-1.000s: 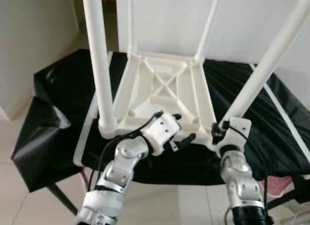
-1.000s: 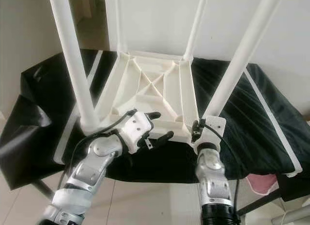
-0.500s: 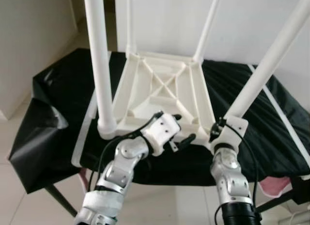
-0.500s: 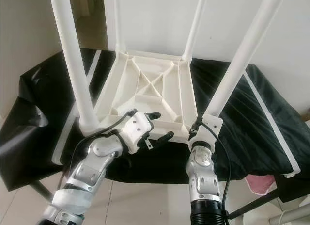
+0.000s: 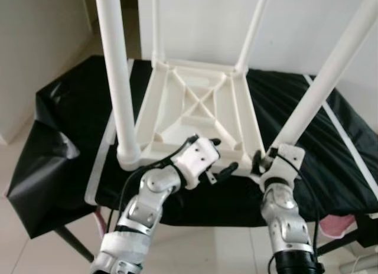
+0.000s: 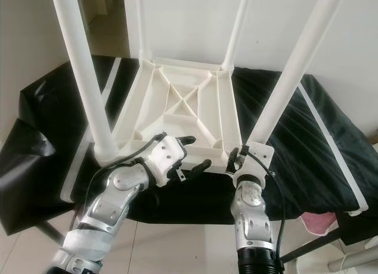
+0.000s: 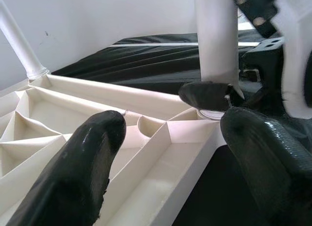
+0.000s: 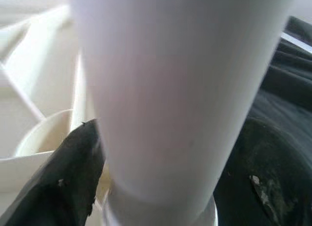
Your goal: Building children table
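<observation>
Seen from head height, looking forward and down on an upturned white plastic ribbed tabletop [image 5: 198,111] on a black-draped bench [image 5: 77,108]. Wrist cameras very close, both sharing its near-right white tubular leg [image 7: 216,36].

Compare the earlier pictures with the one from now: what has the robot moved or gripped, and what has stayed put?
Little changed. The right gripper has opened but stays around the base of the near right leg, its wrist swinging slightly left then back. The left gripper still hovers open over the upturned table's near edge. All four legs stay in their sockets; the small overall shift is camera movement.
</observation>
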